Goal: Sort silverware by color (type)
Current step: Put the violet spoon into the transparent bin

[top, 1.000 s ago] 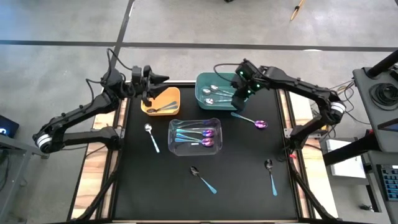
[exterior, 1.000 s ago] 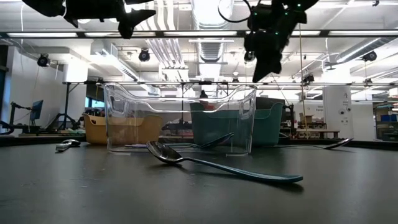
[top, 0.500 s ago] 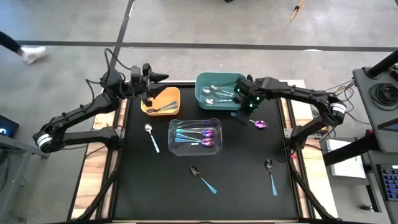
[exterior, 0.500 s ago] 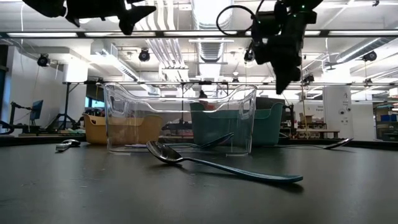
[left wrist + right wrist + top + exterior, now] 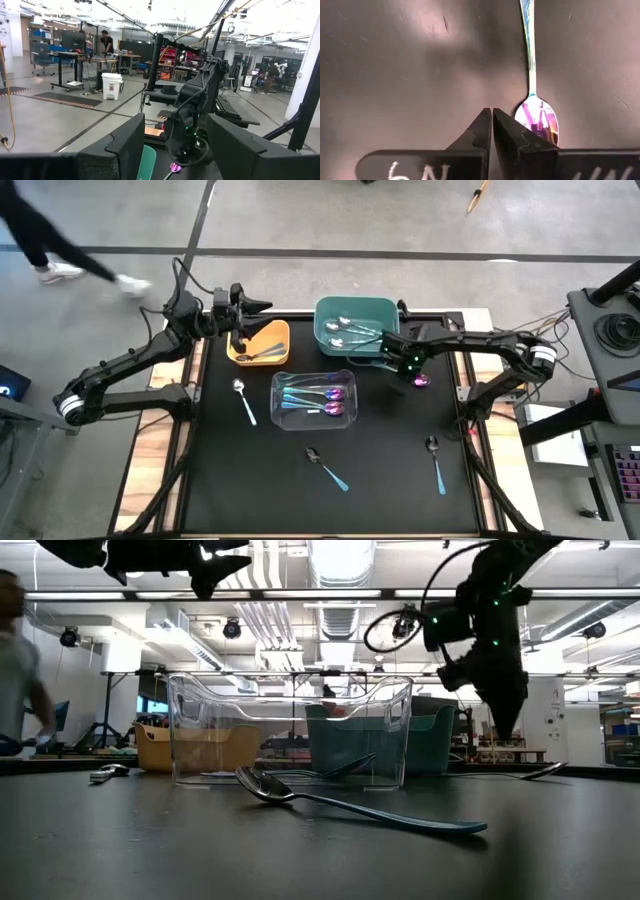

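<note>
From above, the right gripper [image 5: 412, 365] hangs low over the purple spoon [image 5: 421, 381] lying on the black table [image 5: 220, 480] just right of the green bin [image 5: 352, 308], while the left gripper [image 5: 240, 305] waits half open and empty above the orange bin [image 5: 278, 330]; the clear bin [image 5: 313, 398] in the middle already holds purple spoons, so that is likely where this one belongs. From table height, the right gripper [image 5: 503, 710] points down, its tip not yet on the surface. The left wrist camera shows the right arm bent low beyond its own parted fingers. The right wrist camera shows the right gripper [image 5: 492, 120] pinched fully together, holding nothing, just beside the purple spoon's [image 5: 538, 112] bowl. To do this well, it should probably part its fingers first, shift to straddle the thin handle near the bowl, then descend and close.
</note>
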